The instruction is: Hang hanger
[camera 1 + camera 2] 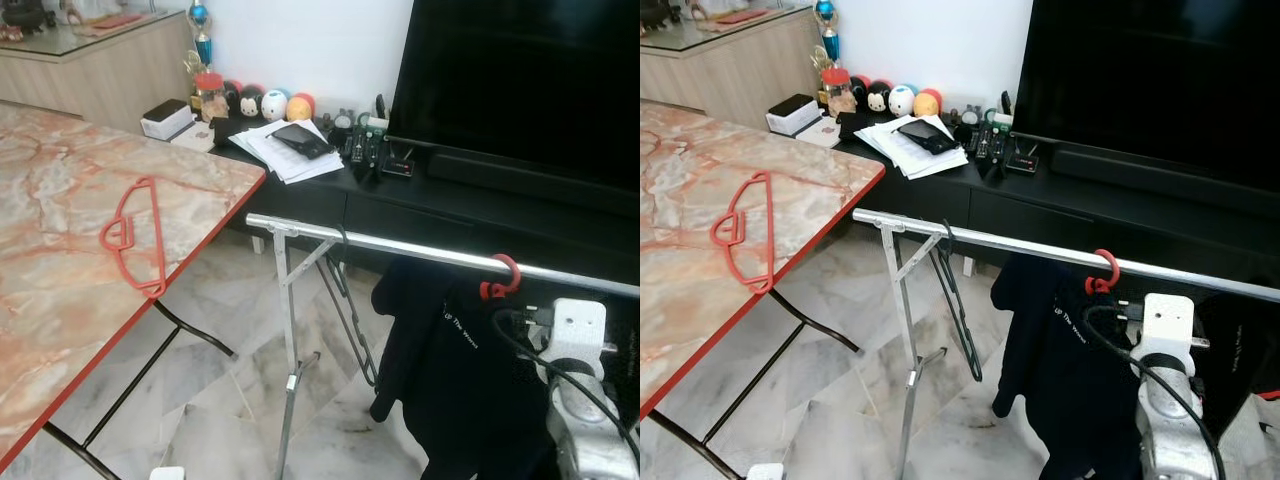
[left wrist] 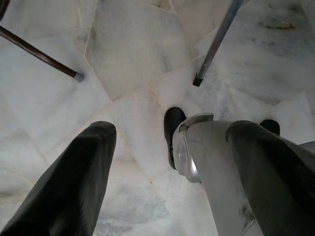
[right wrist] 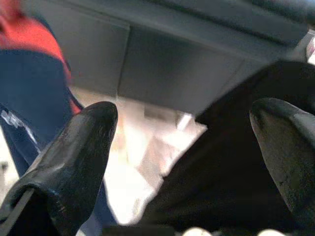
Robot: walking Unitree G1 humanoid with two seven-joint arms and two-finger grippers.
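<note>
The red hanger (image 1: pixel 134 236) lies flat on the marble-patterned worktop (image 1: pixel 60 300), close to its red-trimmed edge, well apart from the metal drying rail (image 1: pixel 400 246). On that rail a second red hook (image 1: pixel 500 280) already hangs, carrying a dark garment (image 1: pixel 450 380) with small white lettering. The rail stands on a folding metal frame (image 1: pixel 290 330) over a pale marble floor (image 1: pixel 220 410).

The right arm (image 1: pixel 1165 400) reaches up just beside the hung garment; in the right wrist view its pincer (image 3: pixel 184 142) is spread wide with nothing between the fingers (image 3: pixel 74 152), facing dark cloth and a dark cabinet front. The left pincer (image 2: pixel 167 162) points down at the floor, also spread and empty, with the robot's foot (image 2: pixel 173 128) below it.

Behind the rail, a black TV console (image 1: pixel 420 200) holds papers (image 1: pixel 285 150), a large television (image 1: pixel 520 80) and small round figurines (image 1: pixel 265 103).
</note>
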